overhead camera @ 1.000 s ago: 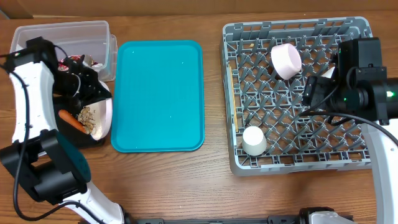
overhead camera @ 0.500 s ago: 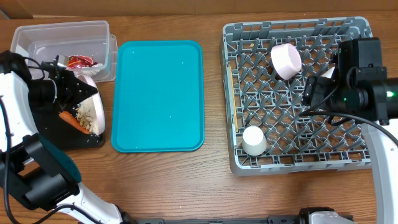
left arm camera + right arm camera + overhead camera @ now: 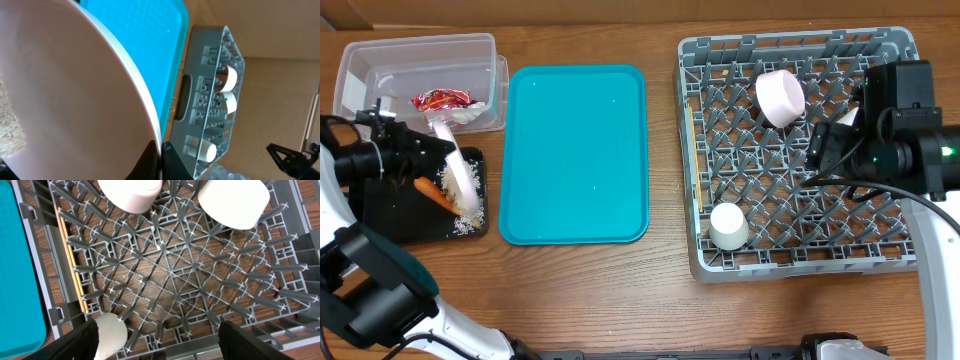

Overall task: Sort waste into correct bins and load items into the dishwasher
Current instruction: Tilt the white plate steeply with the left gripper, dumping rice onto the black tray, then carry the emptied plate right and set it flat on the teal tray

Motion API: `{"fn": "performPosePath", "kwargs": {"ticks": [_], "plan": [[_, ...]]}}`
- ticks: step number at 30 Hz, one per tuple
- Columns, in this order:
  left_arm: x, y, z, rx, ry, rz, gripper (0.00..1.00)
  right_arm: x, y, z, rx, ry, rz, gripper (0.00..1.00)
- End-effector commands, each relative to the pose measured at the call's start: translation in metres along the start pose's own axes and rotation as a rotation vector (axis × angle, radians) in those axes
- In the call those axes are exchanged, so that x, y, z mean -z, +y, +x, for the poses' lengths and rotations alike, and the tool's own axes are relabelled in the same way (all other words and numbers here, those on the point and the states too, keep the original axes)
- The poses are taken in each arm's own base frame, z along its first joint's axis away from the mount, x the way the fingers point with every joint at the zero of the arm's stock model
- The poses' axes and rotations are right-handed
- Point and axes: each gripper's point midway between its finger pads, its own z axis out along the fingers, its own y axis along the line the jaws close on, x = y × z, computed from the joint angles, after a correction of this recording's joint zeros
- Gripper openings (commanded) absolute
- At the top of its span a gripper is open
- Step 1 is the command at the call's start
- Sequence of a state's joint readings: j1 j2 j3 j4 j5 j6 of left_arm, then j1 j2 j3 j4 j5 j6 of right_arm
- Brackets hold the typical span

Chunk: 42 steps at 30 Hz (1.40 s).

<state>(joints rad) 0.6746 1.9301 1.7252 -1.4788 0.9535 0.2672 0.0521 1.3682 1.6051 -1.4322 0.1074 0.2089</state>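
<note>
My left gripper (image 3: pixel 432 152) is shut on the rim of the round white plate (image 3: pixel 457 178), which is tipped steeply on edge over the black tray (image 3: pixel 390 215). In the left wrist view the jaws (image 3: pixel 160 157) pinch the plate (image 3: pixel 75 90), and beige crumbs (image 3: pixel 9 131) cling to it. The orange carrot (image 3: pixel 432 193) and crumbs (image 3: pixel 468 222) lie at the plate's lower edge on the tray. The red wrapper (image 3: pixel 440 100) lies in the clear tub (image 3: pixel 420 52). My right gripper (image 3: pixel 160 345) is open and empty above the grey dish rack (image 3: pixel 800 255).
The rack holds a pink bowl (image 3: pixel 780 97), a small white cup (image 3: pixel 728 226), chopsticks (image 3: pixel 688 140) along its left wall, and a second white bowl (image 3: pixel 235 200) under the right arm. The flat teal tray (image 3: pixel 575 150) lies between the bins and the rack.
My left arm has swung left and tipped the plate further onto its edge. Crumbs slid down toward the black tray. The wrapper in the tub is now uncovered. The right arm is still.
</note>
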Motion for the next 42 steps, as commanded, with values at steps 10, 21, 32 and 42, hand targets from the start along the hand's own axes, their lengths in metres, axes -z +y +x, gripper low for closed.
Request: {"fn": "performPosePath", "kwargs": {"ticks": [10,21,32,42], "plan": [[0.015,-0.022,-0.01,-0.123,-0.074,0.046,0.04,0.0,0.0,-0.001,-0.003,-0.001,-0.003,0.79],[0.016,-0.023,-0.01,-0.086,-0.079,0.042,0.04,0.0,0.0,0.0,-0.002,0.002,-0.002,0.79],[0.016,-0.027,-0.004,-0.095,-0.061,0.046,0.04,0.0,0.0,0.0,-0.002,0.002,-0.002,0.79],[-0.025,-0.087,0.033,-0.297,0.075,0.038,0.04,0.0,0.0,0.0,-0.002,0.002,-0.002,0.8]]}}
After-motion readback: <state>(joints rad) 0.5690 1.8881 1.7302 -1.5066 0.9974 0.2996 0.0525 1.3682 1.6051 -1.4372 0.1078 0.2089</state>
